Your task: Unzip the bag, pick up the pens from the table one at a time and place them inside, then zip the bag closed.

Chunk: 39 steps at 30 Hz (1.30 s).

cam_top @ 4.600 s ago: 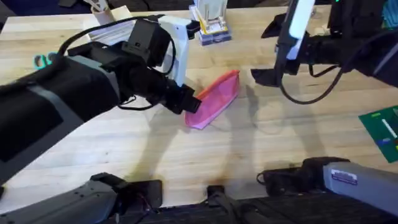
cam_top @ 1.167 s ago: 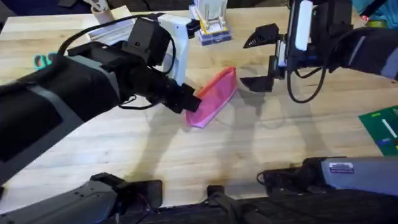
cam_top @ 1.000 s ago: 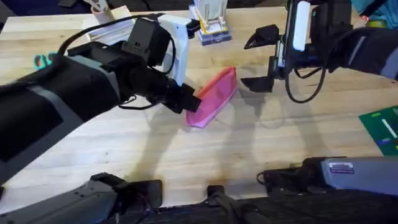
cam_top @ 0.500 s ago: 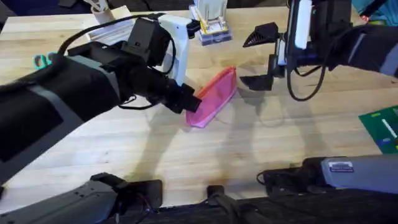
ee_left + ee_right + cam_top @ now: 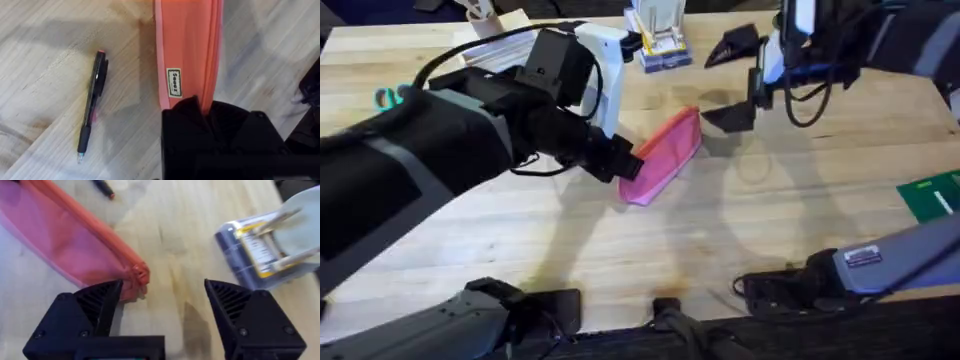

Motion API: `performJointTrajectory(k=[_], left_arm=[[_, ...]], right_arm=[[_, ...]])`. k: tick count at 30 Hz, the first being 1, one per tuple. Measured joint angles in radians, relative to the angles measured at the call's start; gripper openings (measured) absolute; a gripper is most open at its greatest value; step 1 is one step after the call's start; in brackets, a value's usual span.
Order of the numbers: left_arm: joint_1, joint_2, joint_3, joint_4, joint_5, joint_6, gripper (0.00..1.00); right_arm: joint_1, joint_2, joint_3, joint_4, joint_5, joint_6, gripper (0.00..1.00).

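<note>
The pink bag (image 5: 667, 152) lies slanted on the light-wood table (image 5: 770, 230), its zipper edge looking closed. My left gripper (image 5: 626, 161) is shut on the bag's lower-left end, and in the left wrist view the black fingers (image 5: 200, 125) pinch the bag (image 5: 187, 45) near its small label. A black pen (image 5: 92, 107) lies on the wood beside the bag. My right gripper (image 5: 728, 82) hangs open just beyond the bag's upper-right end. In the right wrist view the right gripper (image 5: 162, 312) is spread, with the bag (image 5: 70, 250) and its end tab (image 5: 140, 275) ahead, apart from the fingers.
At the back of the table stand white boxes (image 5: 610, 50) and a yellow-labelled package (image 5: 660, 40), also the package (image 5: 262, 245). Teal scissors (image 5: 390, 97) lie at the far left. A green board (image 5: 932, 195) sits at the right edge.
My right gripper came left toward the bag's upper-right end, and lowered a little, staying open. The left gripper and the bag have not moved.
</note>
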Motion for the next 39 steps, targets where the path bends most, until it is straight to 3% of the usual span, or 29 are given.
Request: performJointTrajectory(k=[8, 30, 32, 33, 36, 37, 39], left_arm=[[0.0, 0.0, 0.0, 0.0, 0.0, 0.0, 0.042], [0.0, 0.0, 0.0, 0.0, 0.0, 0.0, 0.042], [0.0, 0.0, 0.0, 0.0, 0.0, 0.0, 0.042], [0.0, 0.0, 0.0, 0.0, 0.0, 0.0, 0.042], [0.0, 0.0, 0.0, 0.0, 0.0, 0.0, 0.042], [0.0, 0.0, 0.0, -0.001, 0.0, 0.0, 0.042], [0.0, 0.0, 0.0, -0.001, 0.0, 0.0, 0.042]], right_arm=[[0.0, 0.117, 0.0, -0.039, -0.016, -0.023, 0.992], [0.004, 0.12, 0.0, -0.032, -0.057, -0.061, 0.975], [0.004, 0.12, 0.0, -0.032, -0.057, -0.064, 0.875], [0.004, 0.12, 0.0, -0.036, -0.058, -0.065, 0.577], [0.007, 0.12, 0.0, -0.041, -0.059, -0.065, 0.391], [0.009, 0.12, 0.0, -0.043, -0.061, -0.066, 0.182], [0.011, 0.12, 0.0, -0.045, -0.064, -0.066, 0.051]])
